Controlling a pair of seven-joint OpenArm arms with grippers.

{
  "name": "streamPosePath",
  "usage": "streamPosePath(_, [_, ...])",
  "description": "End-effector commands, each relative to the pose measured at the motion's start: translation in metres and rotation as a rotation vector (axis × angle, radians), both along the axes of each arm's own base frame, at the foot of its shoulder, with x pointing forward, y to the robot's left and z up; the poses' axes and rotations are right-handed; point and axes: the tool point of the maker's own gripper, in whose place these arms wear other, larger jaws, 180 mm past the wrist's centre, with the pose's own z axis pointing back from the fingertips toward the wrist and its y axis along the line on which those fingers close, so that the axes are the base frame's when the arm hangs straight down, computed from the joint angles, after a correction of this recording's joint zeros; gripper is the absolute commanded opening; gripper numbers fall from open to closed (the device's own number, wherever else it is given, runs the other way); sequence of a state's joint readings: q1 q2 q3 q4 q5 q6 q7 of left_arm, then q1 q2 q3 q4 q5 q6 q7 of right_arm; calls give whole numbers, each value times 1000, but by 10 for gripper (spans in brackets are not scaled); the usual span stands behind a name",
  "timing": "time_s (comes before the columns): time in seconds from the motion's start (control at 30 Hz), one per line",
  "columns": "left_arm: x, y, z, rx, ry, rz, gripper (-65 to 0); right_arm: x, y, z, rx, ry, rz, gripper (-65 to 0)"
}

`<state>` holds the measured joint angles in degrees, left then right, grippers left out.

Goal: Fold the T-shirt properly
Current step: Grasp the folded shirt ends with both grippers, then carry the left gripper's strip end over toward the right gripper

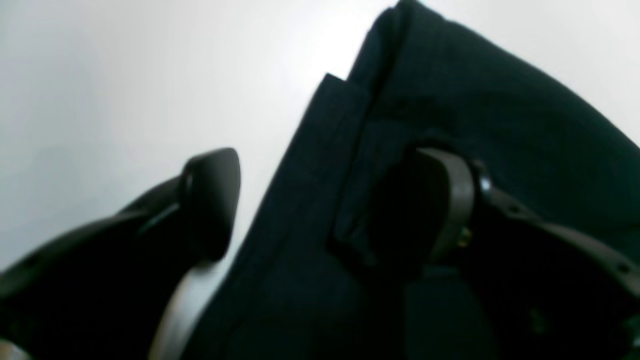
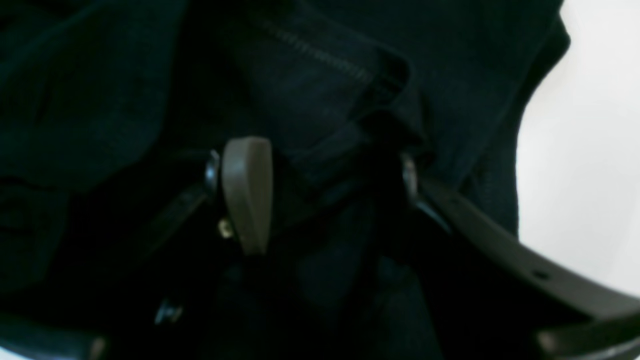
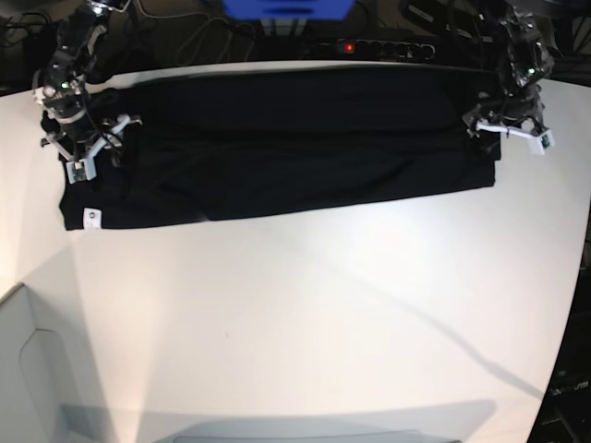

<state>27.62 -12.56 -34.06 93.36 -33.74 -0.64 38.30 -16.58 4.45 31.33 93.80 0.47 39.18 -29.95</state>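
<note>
The black T-shirt [image 3: 277,148] lies spread flat across the far part of the white table [image 3: 323,305], with a small white tag [image 3: 92,217] at its near left corner. My left gripper [image 1: 327,205] is open at the shirt's right end. A folded hem edge [image 1: 325,150] lies between its jaws, and one finger [image 1: 450,200] presses on the fabric. It also shows in the base view [image 3: 494,143]. My right gripper [image 2: 327,190] is open over the shirt's left end, with bunched fabric [image 2: 320,65] between its fingers. It also shows in the base view [image 3: 78,157].
A power strip with a red light [image 3: 369,46], cables and a blue object [image 3: 286,7] sit behind the table's far edge. A pale box [image 3: 28,369] stands at the near left corner. Bare white tabletop spans the near half.
</note>
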Motion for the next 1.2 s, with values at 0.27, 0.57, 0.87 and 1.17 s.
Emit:
streamPosePath(0.27, [-18,-3,-27,-66,90,33,-551,-3,-1,-1,-13,22,16,-323])
streamPosePath(0.57, [12,-16,-28,-51,11,-8,-650,-3,0,-2,-10,21,17,-323])
streamPosePath(0.87, [68,-6,22,20,-167,-39,-650,17,2,-9,28,14,7,-325])
streamPosePath(1.17, [87,-40,87,61,-342,-121,-650,17,3,-9,28,12,7,-325])
